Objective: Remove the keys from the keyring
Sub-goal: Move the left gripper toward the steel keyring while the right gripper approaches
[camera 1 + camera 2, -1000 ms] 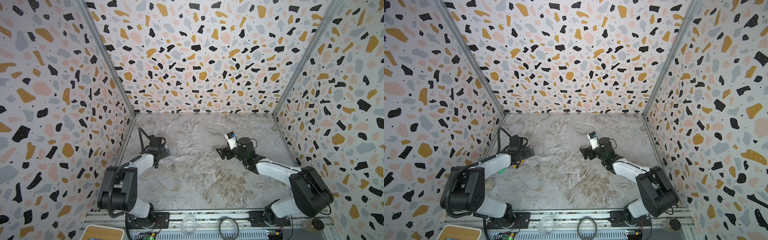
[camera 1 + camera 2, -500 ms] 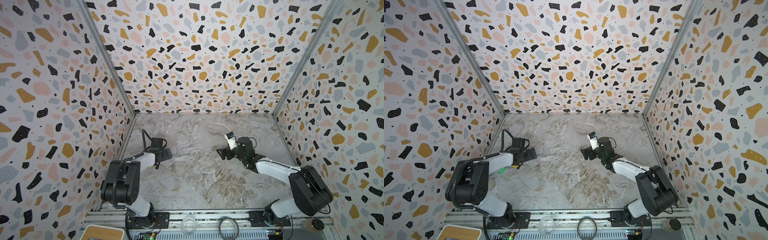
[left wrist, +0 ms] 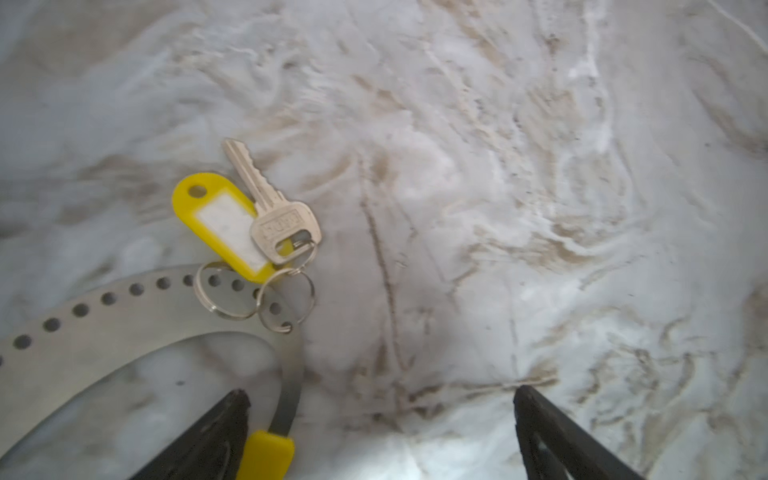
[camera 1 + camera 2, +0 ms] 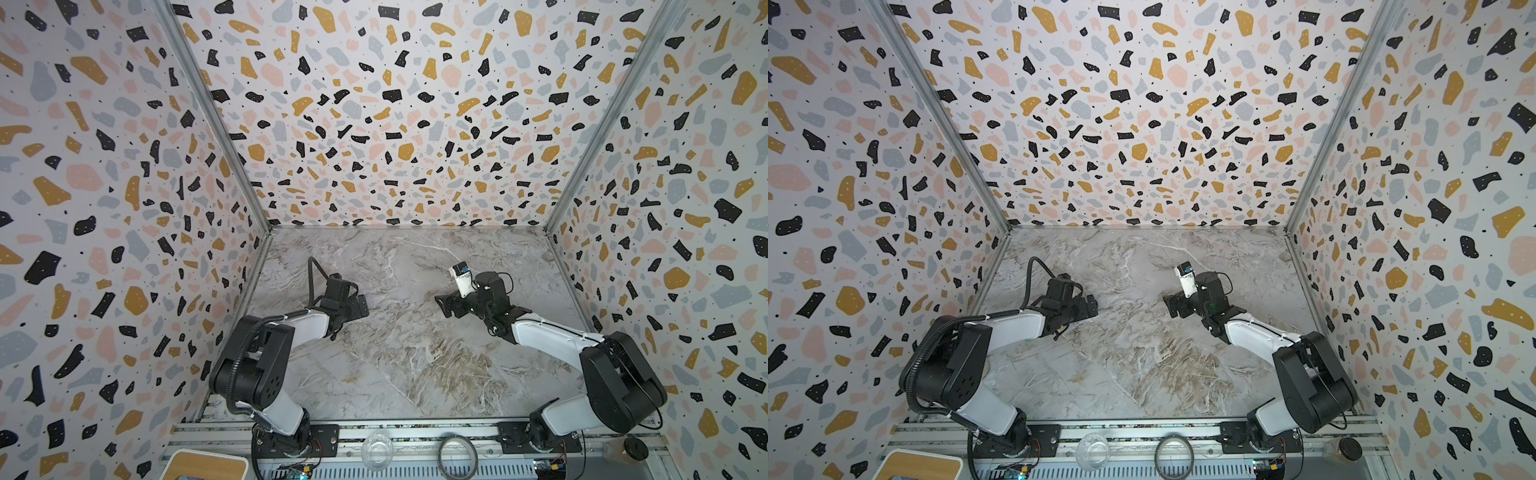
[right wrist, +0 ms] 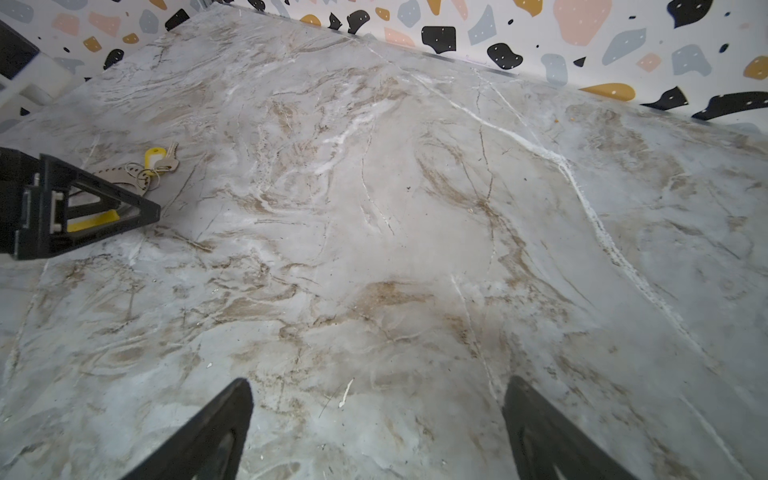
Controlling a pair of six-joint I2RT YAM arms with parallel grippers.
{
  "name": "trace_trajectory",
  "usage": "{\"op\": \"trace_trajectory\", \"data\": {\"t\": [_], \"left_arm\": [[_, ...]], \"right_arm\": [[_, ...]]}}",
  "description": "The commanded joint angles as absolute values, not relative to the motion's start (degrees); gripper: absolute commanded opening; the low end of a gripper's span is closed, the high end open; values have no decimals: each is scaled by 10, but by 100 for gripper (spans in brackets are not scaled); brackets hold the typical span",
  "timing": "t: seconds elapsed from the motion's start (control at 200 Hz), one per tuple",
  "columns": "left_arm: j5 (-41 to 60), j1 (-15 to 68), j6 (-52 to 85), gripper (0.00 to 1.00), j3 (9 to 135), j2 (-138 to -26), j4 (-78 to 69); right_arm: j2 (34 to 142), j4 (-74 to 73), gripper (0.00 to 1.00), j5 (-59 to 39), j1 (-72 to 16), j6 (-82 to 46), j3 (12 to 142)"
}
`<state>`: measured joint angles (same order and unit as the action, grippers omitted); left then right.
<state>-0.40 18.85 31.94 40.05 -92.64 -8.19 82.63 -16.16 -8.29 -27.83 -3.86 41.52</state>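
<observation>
Left gripper (image 3: 380, 409) seen from its own wrist, jaws spread wide and holding nothing: one black fingertip (image 3: 226, 428) sits inside the curve of the keyring (image 3: 124, 307), a large loop of flat silvery perforated metal band lying on the grey-veined marble table (image 3: 540, 208), and the other fingertip stands well outside the keyring, so the band runs between them. This straddle reads as preparation to close on the rim and pin the keyring down. The short yellow plastic sleeve (image 3: 266, 455) on the keyring lies just beside the inner fingertip; whether they touch cannot be told. Farther along the keyring, two small silvery split rings (image 3: 257, 297) rest over its row of holes and seem to link it to a yellow oblong plastic tag (image 3: 224, 224) and a flat silvery key (image 3: 286, 228), both fanned outward just past the keyring's outer edge. By that chain the key is judged not yet freed. No green-tagged key shows in any view. Well apart from the keyring, across bare marble, the right gripper (image 5: 378, 399) hangs with jaws equally spread and empty, turned toward the keyring, probably kept clear until the rim is secured. In both top views the left gripper hides the keyring
</observation>
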Motion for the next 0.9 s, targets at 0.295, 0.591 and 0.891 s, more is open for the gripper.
{"op": "trace_trajectory", "data": {"t": [0.295,0.591,0.891], "left_arm": [[69,354,470,100,460,-1031,-137],[67,436,397,95,623,-1119,-43],[-48,458,323,95,641,-1026,53]], "right_arm": [[741,-115,97,-55,-263,-27,397],[657,-77,97,-60,-214,-20,379],[630,-61,97,-94,-184,32,379]]}}
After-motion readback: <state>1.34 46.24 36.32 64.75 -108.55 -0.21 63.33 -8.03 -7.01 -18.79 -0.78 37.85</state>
